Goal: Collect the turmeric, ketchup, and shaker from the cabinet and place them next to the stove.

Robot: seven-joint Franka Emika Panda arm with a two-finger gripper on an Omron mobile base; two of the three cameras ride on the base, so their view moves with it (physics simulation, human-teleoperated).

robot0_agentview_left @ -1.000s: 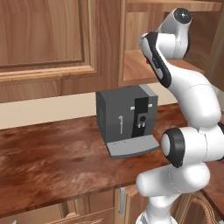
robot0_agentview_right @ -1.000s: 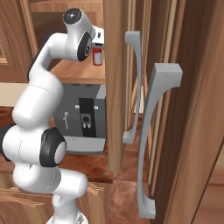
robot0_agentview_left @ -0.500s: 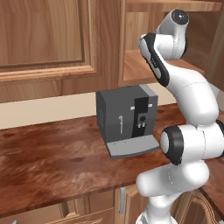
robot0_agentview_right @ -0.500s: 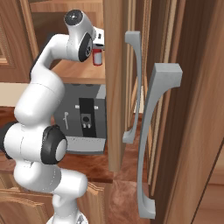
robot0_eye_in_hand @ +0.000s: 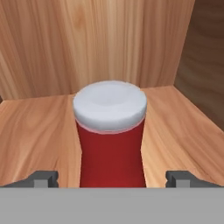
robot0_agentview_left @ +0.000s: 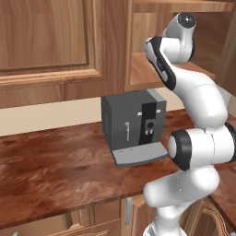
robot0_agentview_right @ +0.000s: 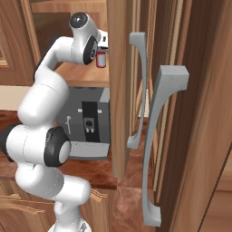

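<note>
The gripper (robot0_eye_in_hand: 111,178) stands wide open, a fingertip (robot0_eye_in_hand: 43,178) on either side of the ketchup (robot0_eye_in_hand: 110,140), with a clear gap to the bottle on both sides; nothing is held. The ketchup stands upright between the jaws on the cabinet (robot0_eye_in_hand: 39,131) shelf. Beyond it is the wooden back wall, with a side wall to the right. Below the shelf, a coffee machine (robot0_agentview_left: 132,126) sits on the counter (robot0_agentview_left: 55,166).
</note>
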